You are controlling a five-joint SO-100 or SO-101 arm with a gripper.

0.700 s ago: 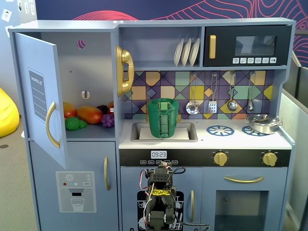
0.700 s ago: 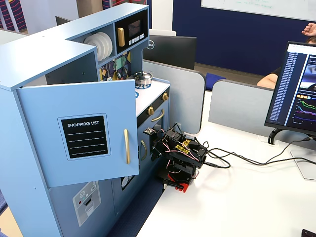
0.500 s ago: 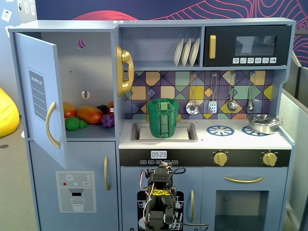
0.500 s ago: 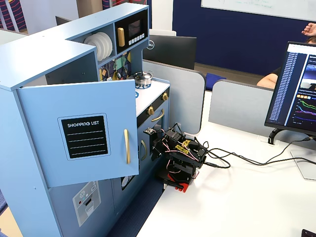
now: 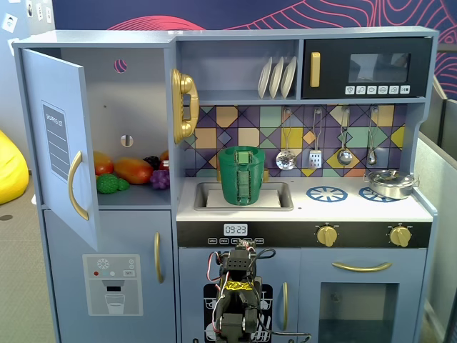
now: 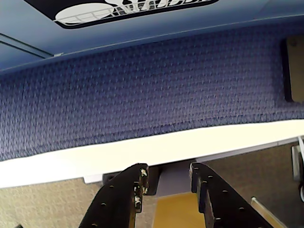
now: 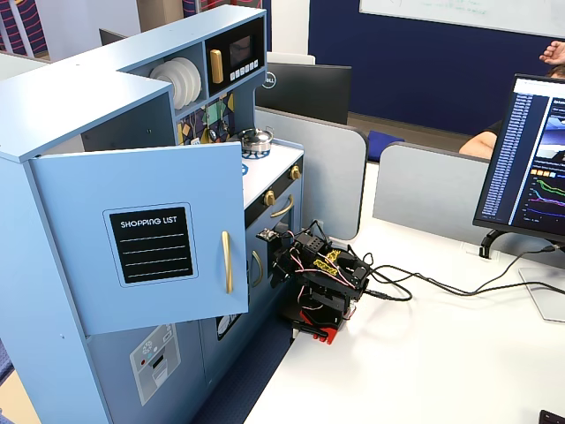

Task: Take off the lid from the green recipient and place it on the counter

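Arm [image 5: 238, 300] folded low before toy kitchen, gripper [image 6: 166, 183] spread, empty, pointing floorward. Green recipient [image 5: 241, 175] stands in sink [image 5: 278, 202], lid [image 5: 241, 151] on top. Advice: rise clear of counter [image 5: 314, 207] edge, descend centred over lid.

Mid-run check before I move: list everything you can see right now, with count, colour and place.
Green recipient: 1, green, lid on, in the sink.
Pot: 1, silver, right burner.
Plates: 3, white, upper shelf.
Utensils: 4, silver, hanging on backsplash.
Phone: 1, gold, beside fridge.
Toy food: several, mixed colours, open fridge shelf.
Monitor: 1, black, on the white desk.
Gripper: 1, black, open, empty, low in front of the kitchen.
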